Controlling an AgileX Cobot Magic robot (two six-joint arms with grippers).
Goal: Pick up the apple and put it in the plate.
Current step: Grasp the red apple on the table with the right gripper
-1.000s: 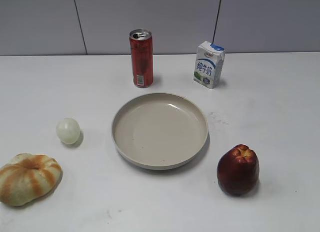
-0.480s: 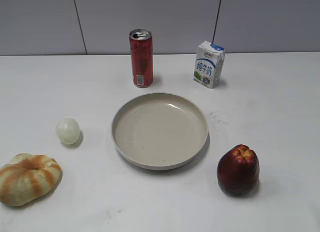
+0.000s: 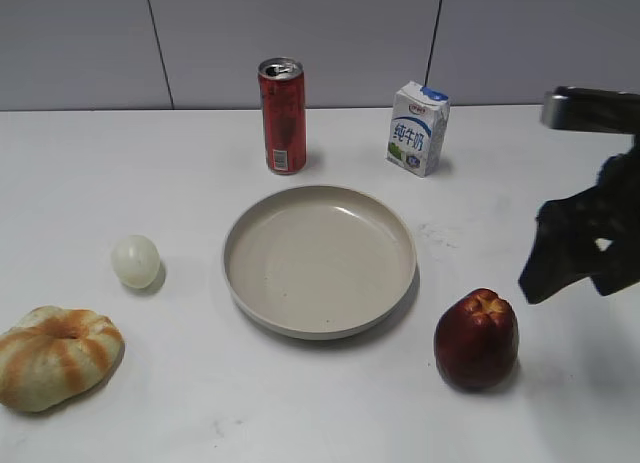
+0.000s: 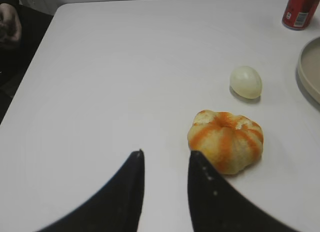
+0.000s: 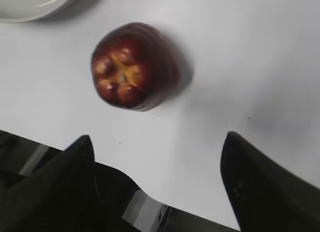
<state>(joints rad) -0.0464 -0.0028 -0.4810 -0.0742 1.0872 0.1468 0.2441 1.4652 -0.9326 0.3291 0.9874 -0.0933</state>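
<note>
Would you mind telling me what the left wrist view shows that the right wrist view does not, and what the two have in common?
Only the left wrist view shows the orange-striped gourd, the pale ball, the bottom of the red can and the left gripper, its fingers slightly apart over bare table.

Only the right wrist view shows the apple, standing on the table beyond the right gripper, whose fingers are spread wide.

Both show the white table and an edge of the plate.
</note>
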